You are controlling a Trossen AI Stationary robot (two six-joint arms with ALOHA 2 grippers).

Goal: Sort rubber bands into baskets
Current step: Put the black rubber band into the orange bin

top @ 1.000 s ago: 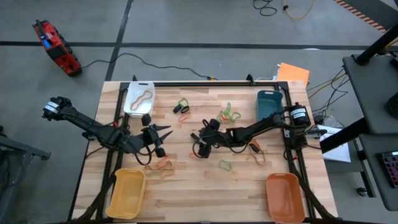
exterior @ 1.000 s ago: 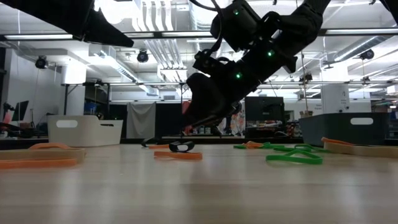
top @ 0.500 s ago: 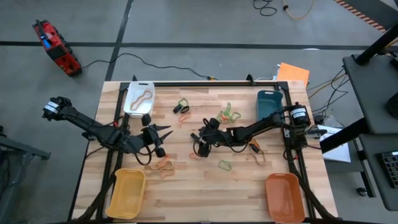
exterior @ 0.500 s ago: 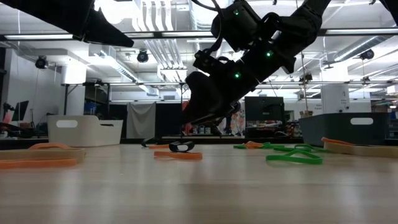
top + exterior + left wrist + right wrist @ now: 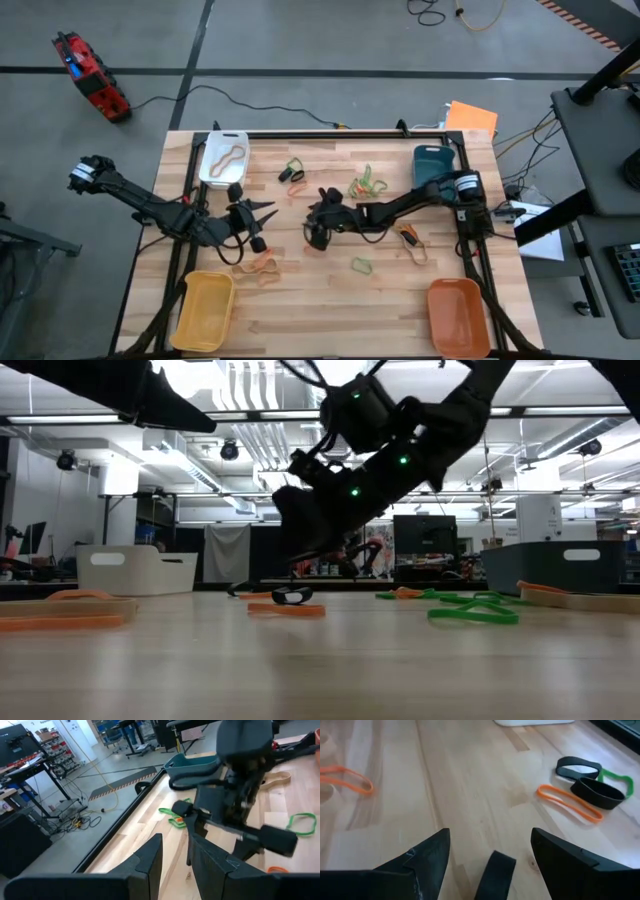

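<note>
Rubber bands (image 5: pixel 362 265) are lying scattered across the counter (image 5: pixel 300 300); white (image 5: pixel 223 158), teal (image 5: pixel 432 165), yellow (image 5: pixel 204 310) and orange baskets (image 5: pixel 458 317) are sitting at its corners. The right end effector (image 5: pixel 316 222), fingers spread wide, is hovering over a black band (image 5: pixel 496 876), having shifted toward the counter's left side since the earlier frame. The left end effector (image 5: pixel 262 224), fingers narrowly parted and gripping nothing, is waiting near orange bands (image 5: pixel 262 266).

A wooden bench (image 5: pixel 300 300) stands on a grey floor (image 5: pixel 300 40). On the floor far to the left lies a red tool case (image 5: pixel 90 78), with a black cable (image 5: pixel 250 103) running from it toward the bench. An orange sheet (image 5: pixel 472 116) lies at the bench's far right corner, and a yellow cable (image 5: pixel 485 18) lies coiled on the floor beyond.
</note>
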